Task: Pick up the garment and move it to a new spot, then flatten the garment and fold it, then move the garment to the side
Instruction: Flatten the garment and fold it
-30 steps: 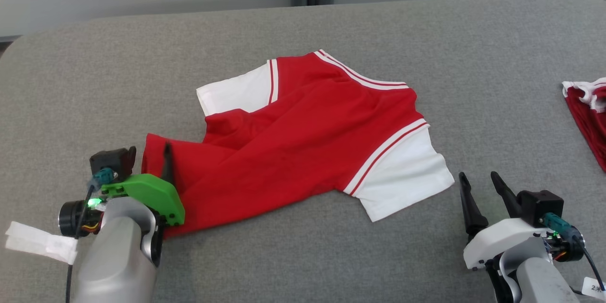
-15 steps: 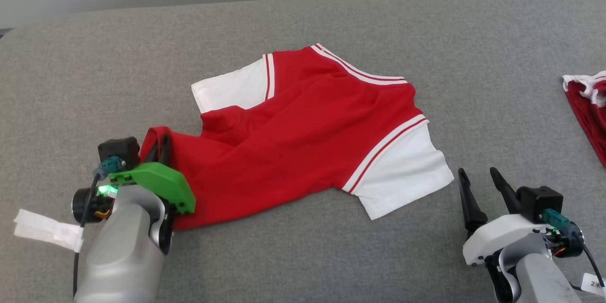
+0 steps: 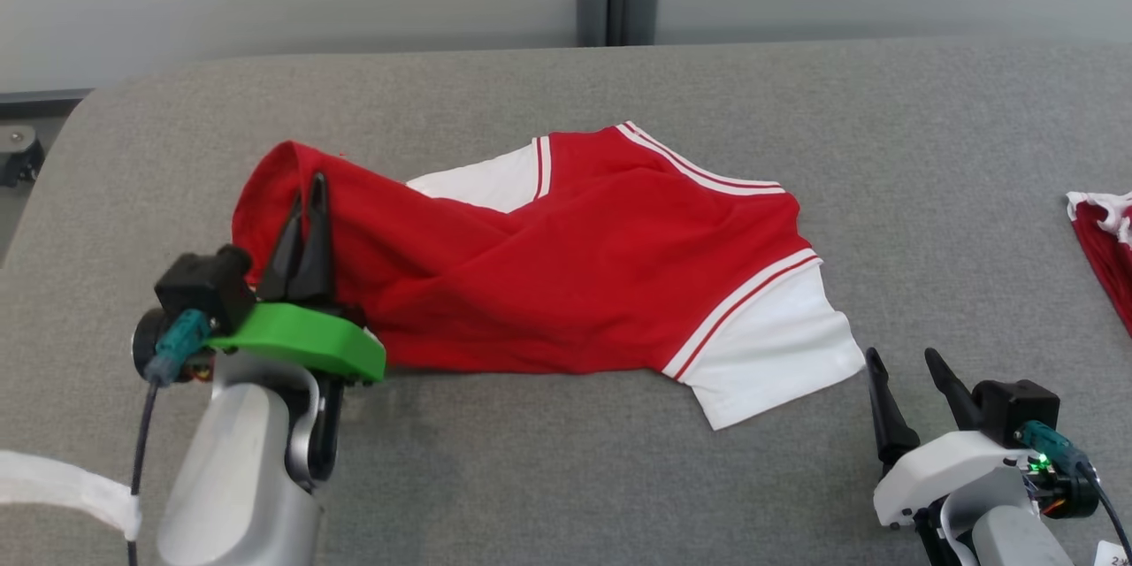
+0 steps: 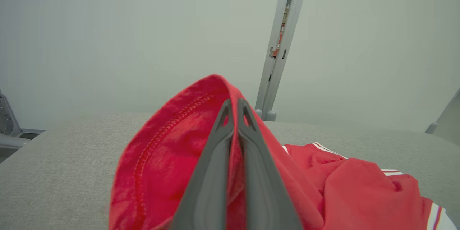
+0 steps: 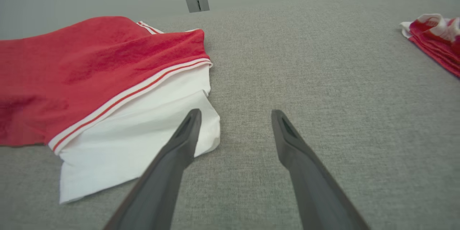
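Two garments (image 3: 584,274) (image 3: 1105,243); two tools (image 3: 307,192) (image 3: 902,355); one table (image 3: 548,478)

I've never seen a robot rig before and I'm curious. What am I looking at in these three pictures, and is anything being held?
It's a two-armed robot, and each arm ends in a gripper with two long dark fingers. One picture comes from a camera on its head, looking down at a grey padded surface. The other two come from cameras on its wrists, each looking along that gripper's fingers. On the surface lies a red and white shirt. Another red and white garment lies at the far right. The left gripper is shut on the shirt's red edge and holds that corner raised off the surface. The right gripper is open and holds nothing, just beside the shirt.
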Controlling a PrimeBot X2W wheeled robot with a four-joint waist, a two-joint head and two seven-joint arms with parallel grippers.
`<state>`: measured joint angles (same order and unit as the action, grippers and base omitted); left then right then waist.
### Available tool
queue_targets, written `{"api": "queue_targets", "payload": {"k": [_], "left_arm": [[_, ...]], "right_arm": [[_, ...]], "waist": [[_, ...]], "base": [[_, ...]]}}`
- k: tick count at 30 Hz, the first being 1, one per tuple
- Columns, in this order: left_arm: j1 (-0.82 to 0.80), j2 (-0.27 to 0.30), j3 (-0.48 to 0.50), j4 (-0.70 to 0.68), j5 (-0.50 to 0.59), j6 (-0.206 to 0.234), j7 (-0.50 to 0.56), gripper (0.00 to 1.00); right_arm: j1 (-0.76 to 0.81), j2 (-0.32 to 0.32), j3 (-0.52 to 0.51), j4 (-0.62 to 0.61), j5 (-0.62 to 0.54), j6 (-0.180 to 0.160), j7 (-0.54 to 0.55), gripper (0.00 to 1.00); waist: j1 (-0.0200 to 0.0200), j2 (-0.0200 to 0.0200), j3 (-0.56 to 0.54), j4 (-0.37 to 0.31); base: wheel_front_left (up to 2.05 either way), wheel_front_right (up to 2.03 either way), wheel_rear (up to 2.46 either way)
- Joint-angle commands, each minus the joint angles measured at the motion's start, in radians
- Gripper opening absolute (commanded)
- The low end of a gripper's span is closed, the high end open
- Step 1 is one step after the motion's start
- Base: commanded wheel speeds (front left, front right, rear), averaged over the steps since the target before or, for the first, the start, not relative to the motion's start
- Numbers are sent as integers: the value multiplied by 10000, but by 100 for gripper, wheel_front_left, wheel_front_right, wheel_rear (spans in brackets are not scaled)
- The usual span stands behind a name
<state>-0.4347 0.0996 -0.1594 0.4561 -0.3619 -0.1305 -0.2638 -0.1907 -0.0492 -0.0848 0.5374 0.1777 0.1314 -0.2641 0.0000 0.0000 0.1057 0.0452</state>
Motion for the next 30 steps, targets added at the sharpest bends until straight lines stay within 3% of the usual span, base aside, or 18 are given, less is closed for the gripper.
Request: {"api": "queue_targets", "payload": {"k": [1, 6, 12, 30], "left_arm": [[350, -56, -23, -291, 82, 1, -1, 0], [1525, -151, -212, -1301, 269, 0, -2, 0], [2062, -106, -73, -1190, 84, 0, -3, 0], [-1737, 716, 1541, 2952, 613, 288, -5, 0]], "right_arm": [[155, -41, -46, 9, 60, -16, -1, 100], [395, -39, -230, -26, 0, -16, 0, 100], [297, -41, -207, -148, -46, -16, 0, 100], [-932, -44, 171, -529, -332, -16, 1, 100]], "waist": [[0, 0, -227, 149], [0, 0, -452, 283], [0, 0, -157, 252], [0, 0, 2079, -822]], "base": [[0, 0, 0], [0, 0, 0], [0, 0, 0], [0, 0, 0]]}}
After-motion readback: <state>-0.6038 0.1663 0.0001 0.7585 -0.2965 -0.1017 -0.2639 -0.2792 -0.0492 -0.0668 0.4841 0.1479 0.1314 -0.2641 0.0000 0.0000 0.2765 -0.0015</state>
